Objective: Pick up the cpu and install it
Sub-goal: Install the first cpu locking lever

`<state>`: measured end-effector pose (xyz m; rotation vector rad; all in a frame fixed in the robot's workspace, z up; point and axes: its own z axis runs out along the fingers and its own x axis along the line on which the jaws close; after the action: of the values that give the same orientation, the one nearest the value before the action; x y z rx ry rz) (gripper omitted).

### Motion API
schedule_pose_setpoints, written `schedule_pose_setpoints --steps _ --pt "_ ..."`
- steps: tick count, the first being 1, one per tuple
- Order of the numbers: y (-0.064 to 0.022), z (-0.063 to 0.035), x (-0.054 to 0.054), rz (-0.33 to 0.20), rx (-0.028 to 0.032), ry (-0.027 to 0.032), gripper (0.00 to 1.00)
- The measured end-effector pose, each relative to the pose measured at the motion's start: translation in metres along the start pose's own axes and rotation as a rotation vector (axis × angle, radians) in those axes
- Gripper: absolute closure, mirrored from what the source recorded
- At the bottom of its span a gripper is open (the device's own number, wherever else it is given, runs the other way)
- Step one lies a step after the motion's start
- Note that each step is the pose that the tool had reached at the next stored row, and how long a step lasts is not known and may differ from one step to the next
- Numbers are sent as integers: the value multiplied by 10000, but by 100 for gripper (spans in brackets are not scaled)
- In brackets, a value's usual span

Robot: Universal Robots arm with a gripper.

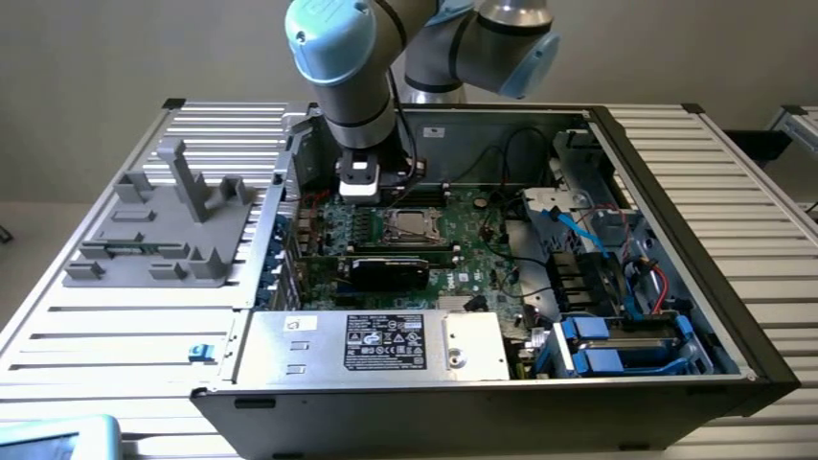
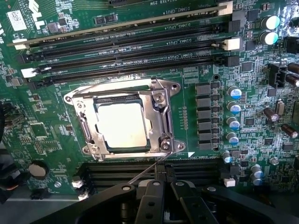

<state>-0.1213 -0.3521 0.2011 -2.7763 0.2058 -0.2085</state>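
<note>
While the cpu (image 2: 120, 123) lies socketed, the end effector (image 2: 161, 184) hovers closed, empty.

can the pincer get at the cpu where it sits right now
Probably its top, yes: the pincer hangs shut close by the cpu, and nothing covers the chip's silver face. Its edges look harder to reach, since the metal frame sits close around them.

I can make out white print on the motherboard (image 2: 42, 135) beside its memory slots (image 2: 126, 51). It is upside down here and reads "DIMM" and "CPU1" at each slot, with the slot digits too fine to be sure of. The black-and-white label (image 1: 383, 342) on the power supply (image 1: 473, 345) and a small white sticker (image 2: 17, 19) are too small to read.
</note>
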Motion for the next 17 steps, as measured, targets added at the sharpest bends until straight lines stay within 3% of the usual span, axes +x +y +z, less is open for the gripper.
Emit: schedule_pose_setpoints --steps 9,17 --pt "7 27 9 210 -26 85 89" --pt "-3 35 7 279 -34 115 89"
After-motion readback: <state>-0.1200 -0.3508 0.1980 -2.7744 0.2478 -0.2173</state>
